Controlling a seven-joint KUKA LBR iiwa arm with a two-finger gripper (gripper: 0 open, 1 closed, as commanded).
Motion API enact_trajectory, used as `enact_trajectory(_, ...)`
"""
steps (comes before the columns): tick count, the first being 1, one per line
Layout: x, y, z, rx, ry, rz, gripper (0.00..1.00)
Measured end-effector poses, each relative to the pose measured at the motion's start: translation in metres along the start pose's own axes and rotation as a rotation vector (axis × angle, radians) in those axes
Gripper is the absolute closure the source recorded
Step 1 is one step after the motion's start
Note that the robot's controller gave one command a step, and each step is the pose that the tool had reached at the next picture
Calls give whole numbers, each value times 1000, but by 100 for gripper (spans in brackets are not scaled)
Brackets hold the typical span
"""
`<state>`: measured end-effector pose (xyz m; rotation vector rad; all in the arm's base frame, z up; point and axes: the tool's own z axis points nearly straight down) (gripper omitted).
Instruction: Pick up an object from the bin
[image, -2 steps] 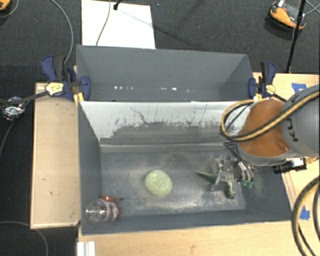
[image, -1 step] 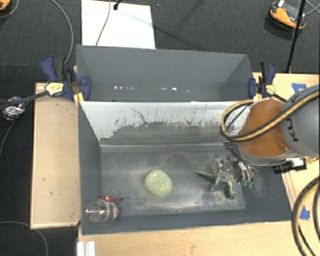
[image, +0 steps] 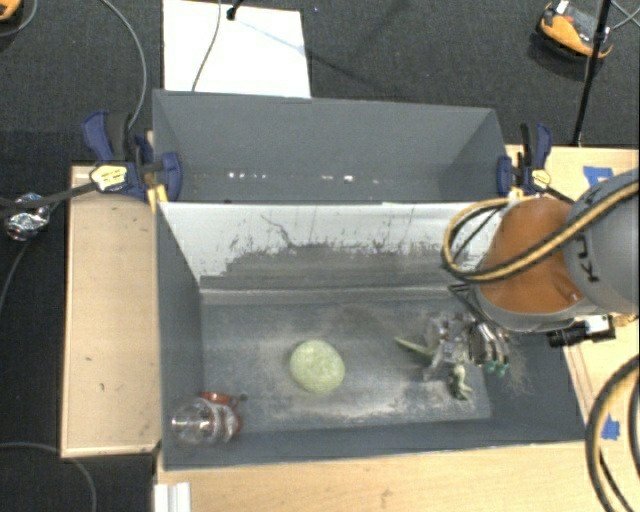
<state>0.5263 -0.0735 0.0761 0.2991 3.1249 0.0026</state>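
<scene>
Where the scuffed grey metal bin (image: 250, 330) floor nears its right wall, the gripper (image: 462, 354) hangs low over a thin, spiky greenish thing (image: 412, 347) whose pointed ends poke out to the left and below. Whether it has closed on that thing cannot be told. A smooth, pale green rounded lump (image: 318, 366) lies mid-floor, well apart, and a clear glossy piece (image: 207, 420) with some red on it sits in the near left corner.

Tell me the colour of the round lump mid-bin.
The round lump is pale green; camera view.

We look down on the grey metal bin (image: 260, 330) from above and slightly in front, fairly near, facing its far wall (image: 330, 140).
</scene>
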Motion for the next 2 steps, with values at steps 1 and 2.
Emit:
enact_trajectory(1,1,0,-20,0,4,-1,100)
enact_trajectory(2,0,0,-41,-1,0,-2,100)
